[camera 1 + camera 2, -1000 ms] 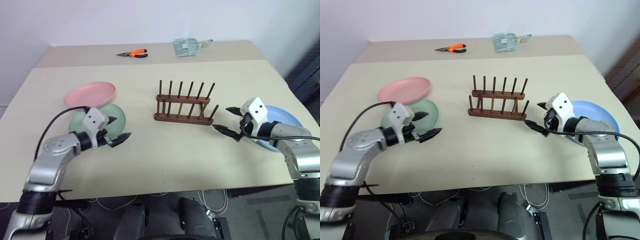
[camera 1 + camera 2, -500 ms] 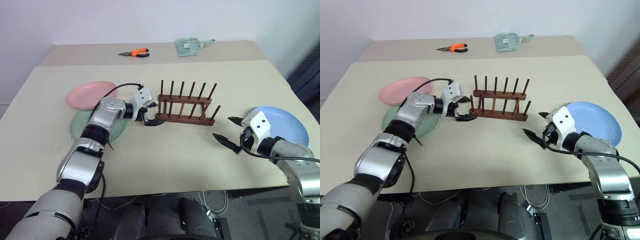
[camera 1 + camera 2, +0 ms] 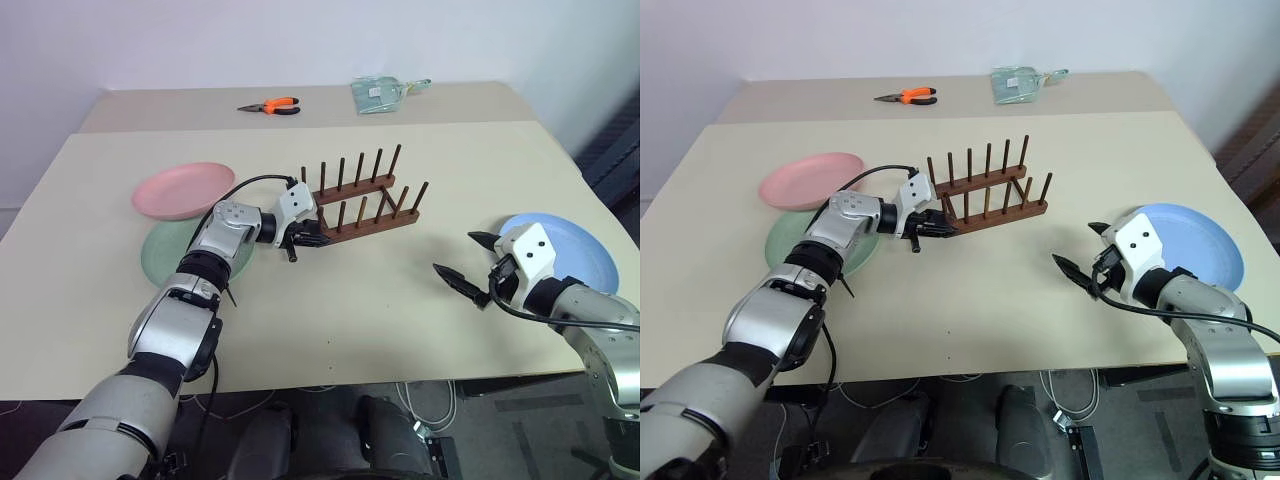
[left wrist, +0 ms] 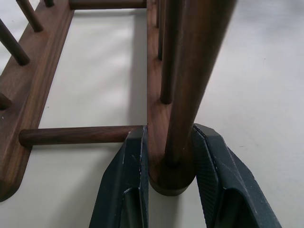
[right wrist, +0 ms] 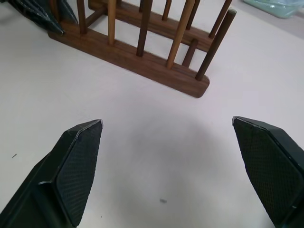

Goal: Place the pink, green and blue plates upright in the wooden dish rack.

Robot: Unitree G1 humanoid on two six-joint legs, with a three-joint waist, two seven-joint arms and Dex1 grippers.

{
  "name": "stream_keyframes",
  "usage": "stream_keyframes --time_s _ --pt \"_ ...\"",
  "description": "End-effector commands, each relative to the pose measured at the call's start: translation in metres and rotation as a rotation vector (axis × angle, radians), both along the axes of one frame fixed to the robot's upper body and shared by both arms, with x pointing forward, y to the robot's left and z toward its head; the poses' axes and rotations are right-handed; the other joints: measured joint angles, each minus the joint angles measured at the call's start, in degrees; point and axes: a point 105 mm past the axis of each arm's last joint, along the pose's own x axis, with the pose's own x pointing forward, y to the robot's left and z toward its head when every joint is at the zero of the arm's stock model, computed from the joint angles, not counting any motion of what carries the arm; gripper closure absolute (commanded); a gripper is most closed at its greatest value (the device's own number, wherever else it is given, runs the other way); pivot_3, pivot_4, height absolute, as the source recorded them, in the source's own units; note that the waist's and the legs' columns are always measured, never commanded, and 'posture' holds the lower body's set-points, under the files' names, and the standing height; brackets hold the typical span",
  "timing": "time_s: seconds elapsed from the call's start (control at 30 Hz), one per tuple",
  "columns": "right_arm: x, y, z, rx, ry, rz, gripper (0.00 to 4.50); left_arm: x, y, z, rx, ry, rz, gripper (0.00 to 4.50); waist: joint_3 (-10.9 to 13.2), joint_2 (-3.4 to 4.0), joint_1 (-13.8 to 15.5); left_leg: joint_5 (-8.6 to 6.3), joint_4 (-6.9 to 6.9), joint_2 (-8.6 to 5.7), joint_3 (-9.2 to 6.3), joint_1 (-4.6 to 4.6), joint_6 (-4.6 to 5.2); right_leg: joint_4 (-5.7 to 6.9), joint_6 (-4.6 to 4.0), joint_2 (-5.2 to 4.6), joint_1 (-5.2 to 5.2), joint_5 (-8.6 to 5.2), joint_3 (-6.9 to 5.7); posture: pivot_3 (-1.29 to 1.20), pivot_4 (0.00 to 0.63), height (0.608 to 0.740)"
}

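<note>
The wooden dish rack (image 3: 360, 205) stands at mid-table, skewed, its right end turned toward the far side. My left gripper (image 3: 305, 235) is shut on the rack's left end; in the left wrist view its fingers (image 4: 130, 180) clamp the near rail's end with its peg between them. The pink plate (image 3: 182, 190) and green plate (image 3: 165, 252) lie flat at the left, the green one partly under my left arm. At the right lies the blue plate (image 3: 575, 245). Beside its left edge my right gripper (image 3: 453, 252) hangs open and empty, facing the rack (image 5: 142, 52).
Orange pliers (image 3: 270, 105) and a clear plastic bag (image 3: 380, 92) lie on the far table strip. Bare tabletop (image 3: 350, 300) stretches between the rack and the front edge. A cable runs along my left arm over the green plate.
My left arm swung from the green plate to the rack's left end and closed on it. The rack has turned, its right end swinging away. My right gripper drew back a little.
</note>
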Motion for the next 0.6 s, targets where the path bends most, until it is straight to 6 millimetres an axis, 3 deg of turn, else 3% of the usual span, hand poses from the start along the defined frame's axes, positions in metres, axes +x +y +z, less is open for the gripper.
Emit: stream_keyframes --time_s 0.03,0.33,0.6 --pt "0.005 0.002 0.011 -0.017 -0.043 0.020 0.00 -0.002 0.008 0.009 -0.038 -0.019 -0.009 3.79 0.00 0.00 -0.05 0.00 -0.01 0.01 -0.01 0.01 0.00 0.01 0.00 0.01 0.00 0.00 -0.01 0.00 0.150 0.740" --pt "0.008 0.007 0.012 -0.019 -0.049 0.044 0.00 -0.038 0.004 -0.001 0.018 0.010 -0.200 3.79 -0.01 0.02 0.17 0.00 -0.01 0.00 -0.03 -0.01 0.00 0.02 -0.19 0.01 0.01 0.11 0.02 0.00 0.150 0.740" --pt "0.007 0.009 0.013 -0.018 -0.048 0.052 0.00 -0.035 0.009 0.008 0.016 0.001 -0.170 0.02 -0.01 0.02 0.10 0.00 0.00 0.00 -0.05 -0.01 0.00 0.03 -0.08 0.01 0.01 0.04 0.01 0.00 0.150 0.740"
